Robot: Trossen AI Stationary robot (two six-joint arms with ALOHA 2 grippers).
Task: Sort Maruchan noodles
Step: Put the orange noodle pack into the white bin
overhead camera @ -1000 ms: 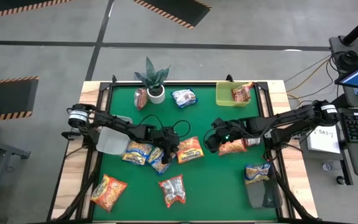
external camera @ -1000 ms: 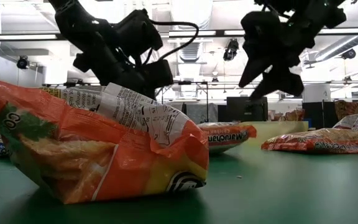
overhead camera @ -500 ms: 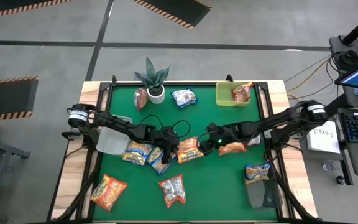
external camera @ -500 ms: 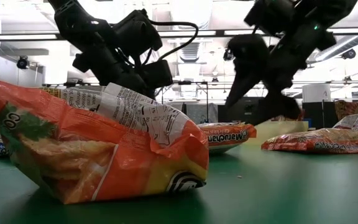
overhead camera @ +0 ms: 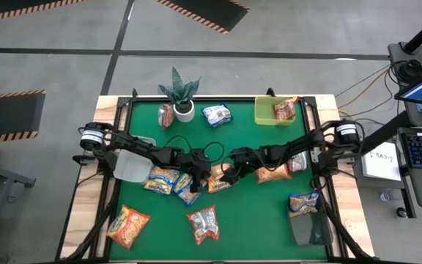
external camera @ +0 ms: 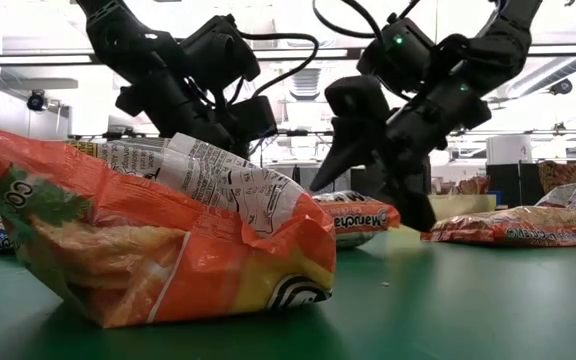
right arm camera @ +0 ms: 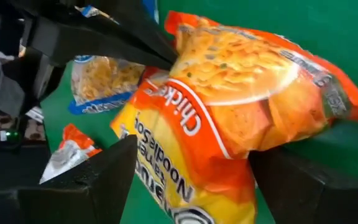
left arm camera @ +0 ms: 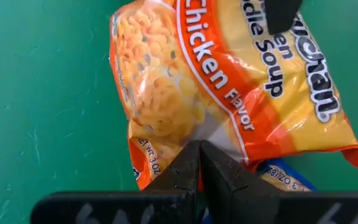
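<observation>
The right gripper (overhead camera: 226, 174) is positioned at the centre of the green table (overhead camera: 255, 220), with its fingers spread to either side of an orange Chicken Flavor Maruchan packet (overhead camera: 220, 178). In the right wrist view, one dark finger (right arm camera: 98, 180) stands on each flank of this packet (right arm camera: 229, 118); contact cannot be confirmed. The left gripper (overhead camera: 202, 176) is at the opposite edge of the same packet, fingers pressed together, their tips (left arm camera: 199, 163) meeting at the packet's (left arm camera: 229, 81) lower edge. A yellow-and-blue packet (overhead camera: 161, 178) lies just beside the left gripper. Other packets are spread over the table: an orange one (overhead camera: 127, 224) at the near left corner, a red-silver one (overhead camera: 203, 224) near the front edge, and one (overhead camera: 284, 109) inside the lime-green tray (overhead camera: 264, 117). A potted plant (overhead camera: 182, 92) stands at the far edge.
</observation>
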